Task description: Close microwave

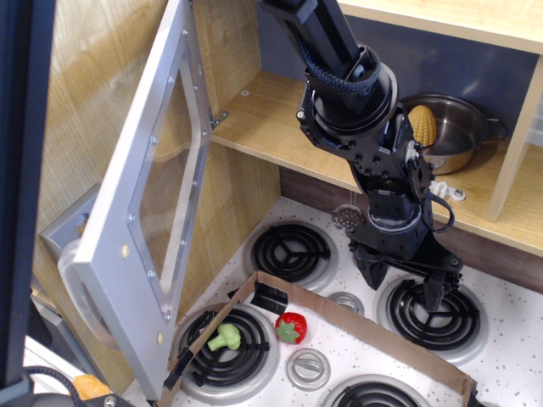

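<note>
Hidden or cut off: the microwave [161,212] shows only its silver-grey door, seen from the inner side. The arm's upper links leave the frame at the top. A dark vertical bar covers the far left.
Hard to make out: an orange object at the bottom left corner is too cropped to identify.
Microwave: door swung wide open, hinged against the wooden cabinet wall at left, its clear window facing the stove.
Gripper [407,284]: black, pointing down above the stove between the back burners, well apart from the door; the two fingers stand spread with nothing between them.
Burners [293,252]: four black coils visible, the front right one only partly.
Knobs [307,367]: two round silver ones between the coils.
Pot [458,136]: one steel pot on the wooden shelf, holding a yellow corn cob [422,125].
Cardboard strip [356,326]: one, bent across the stove.
Toy food on stove: one green broccoli [225,337], one red strawberry [290,327].
</note>
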{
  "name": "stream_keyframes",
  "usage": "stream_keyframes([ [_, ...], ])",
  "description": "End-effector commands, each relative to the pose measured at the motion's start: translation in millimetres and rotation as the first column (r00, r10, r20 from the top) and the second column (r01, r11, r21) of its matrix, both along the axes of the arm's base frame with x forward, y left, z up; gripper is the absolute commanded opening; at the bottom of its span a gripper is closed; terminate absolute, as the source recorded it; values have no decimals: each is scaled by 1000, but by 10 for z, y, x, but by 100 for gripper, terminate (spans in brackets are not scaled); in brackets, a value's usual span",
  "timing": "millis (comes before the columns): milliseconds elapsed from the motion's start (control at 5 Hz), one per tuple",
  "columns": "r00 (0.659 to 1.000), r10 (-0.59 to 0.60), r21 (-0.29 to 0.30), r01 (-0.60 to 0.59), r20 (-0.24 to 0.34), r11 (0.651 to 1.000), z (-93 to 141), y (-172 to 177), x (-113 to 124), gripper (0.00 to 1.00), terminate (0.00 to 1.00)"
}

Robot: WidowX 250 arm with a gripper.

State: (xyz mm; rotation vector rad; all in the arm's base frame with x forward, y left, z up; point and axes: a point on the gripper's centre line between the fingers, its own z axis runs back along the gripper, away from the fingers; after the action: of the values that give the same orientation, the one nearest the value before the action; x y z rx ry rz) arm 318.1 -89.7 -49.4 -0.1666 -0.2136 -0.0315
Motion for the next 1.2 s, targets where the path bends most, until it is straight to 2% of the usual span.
stream_keyframes([
  [0, 1000, 0, 0, 0, 0, 1000, 0, 0, 0, 100, 0],
  [200, 999, 30, 18, -29, -28, 999, 274, 113, -51, 100, 0],
  [600, 1000, 9, 88, -11, 21, 996, 715, 391, -59, 100, 0],
  [800, 999, -28, 167, 21, 38, 986, 995, 632, -34, 100, 0],
  [1000, 998, -56, 221, 57, -9, 974, 1352, 825, -18, 100, 0],
])
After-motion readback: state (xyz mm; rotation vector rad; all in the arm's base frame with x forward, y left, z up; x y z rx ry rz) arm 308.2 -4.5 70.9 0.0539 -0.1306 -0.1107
